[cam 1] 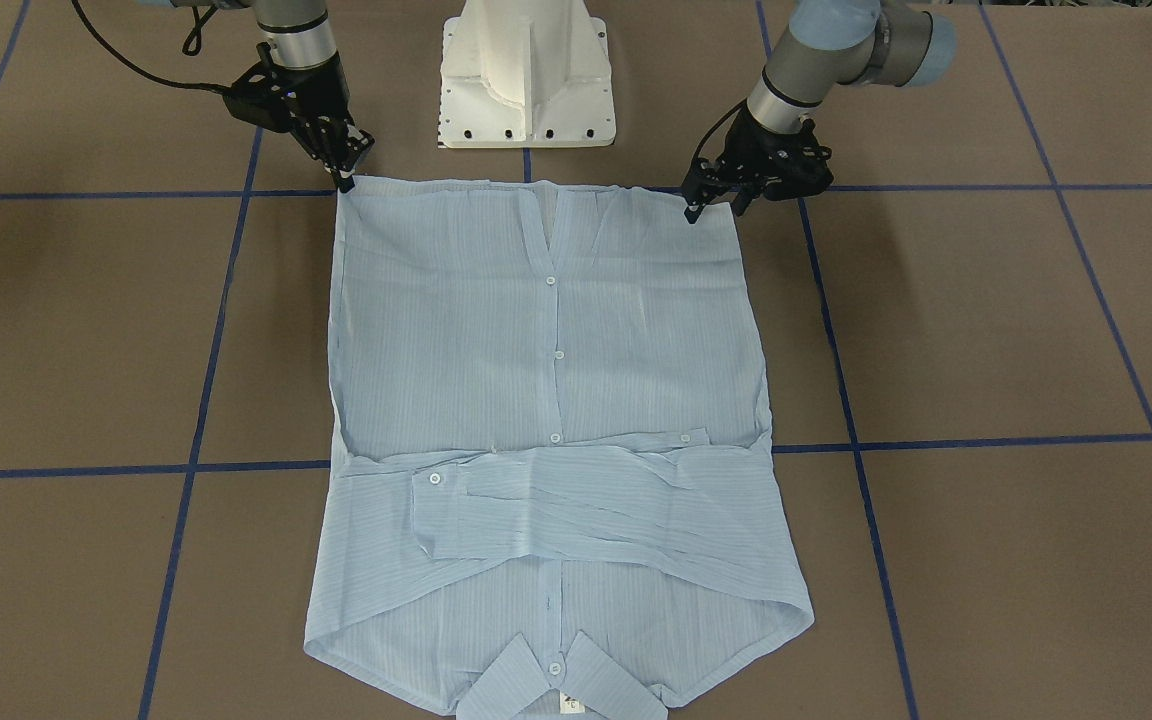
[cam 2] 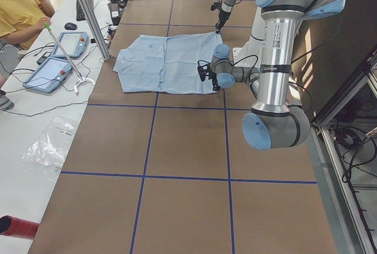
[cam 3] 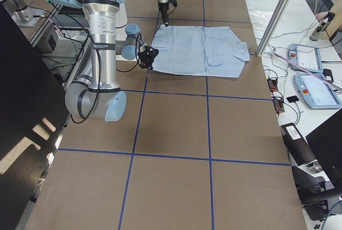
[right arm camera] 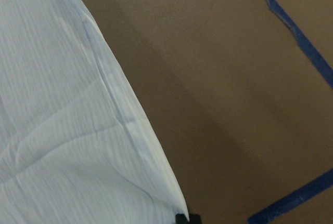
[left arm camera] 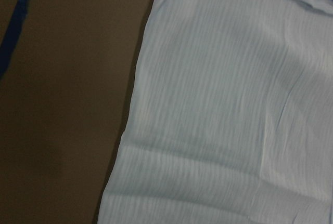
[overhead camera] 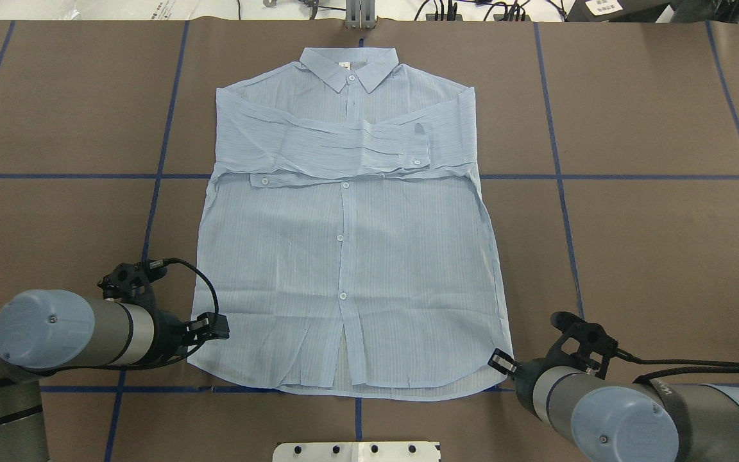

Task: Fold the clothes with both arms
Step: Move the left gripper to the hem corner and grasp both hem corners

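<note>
Brown blue-taped table (overhead camera: 632,256), shirt (overhead camera: 344,256) flat.

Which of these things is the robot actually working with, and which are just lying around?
Part of the job:
- shirt
- left pincer
- right pincer

Just lying about:
- white stand
- tablets
- plastic bag

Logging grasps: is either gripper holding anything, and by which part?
The left gripper and right gripper each sit at a hem corner of the flat shirt; the left is open, and the right appears to pinch it.
</note>
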`<state>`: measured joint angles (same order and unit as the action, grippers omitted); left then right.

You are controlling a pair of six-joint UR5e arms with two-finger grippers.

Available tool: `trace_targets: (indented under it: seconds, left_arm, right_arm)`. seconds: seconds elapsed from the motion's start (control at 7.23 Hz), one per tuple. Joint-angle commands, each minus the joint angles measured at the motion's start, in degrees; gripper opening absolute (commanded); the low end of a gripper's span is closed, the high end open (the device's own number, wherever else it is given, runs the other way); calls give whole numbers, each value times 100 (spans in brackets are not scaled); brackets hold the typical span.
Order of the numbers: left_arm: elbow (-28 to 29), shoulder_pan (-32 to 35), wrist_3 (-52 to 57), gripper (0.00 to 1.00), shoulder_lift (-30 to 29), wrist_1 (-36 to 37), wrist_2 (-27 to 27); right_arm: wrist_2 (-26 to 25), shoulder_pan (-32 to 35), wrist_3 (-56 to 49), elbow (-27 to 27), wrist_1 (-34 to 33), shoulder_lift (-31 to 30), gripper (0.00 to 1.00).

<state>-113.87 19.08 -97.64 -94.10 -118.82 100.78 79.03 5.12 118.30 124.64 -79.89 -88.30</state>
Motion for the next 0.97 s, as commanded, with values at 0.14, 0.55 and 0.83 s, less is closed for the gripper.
trace_targets:
  seconds: [0.14,0.55,0.83]
  left_arm:
    - [31,-150,-10,77,23,193,-15]
    - [40,-229,-10,35,15,394,-24]
    - [22,-247,-1,0,102,439,-24]
  right_arm:
    - [-10,-11,0,7,0,15,0]
    - [-10,-11,0,-10,0,68,0]
    - [-10,-11,0,-10,0,94,0]
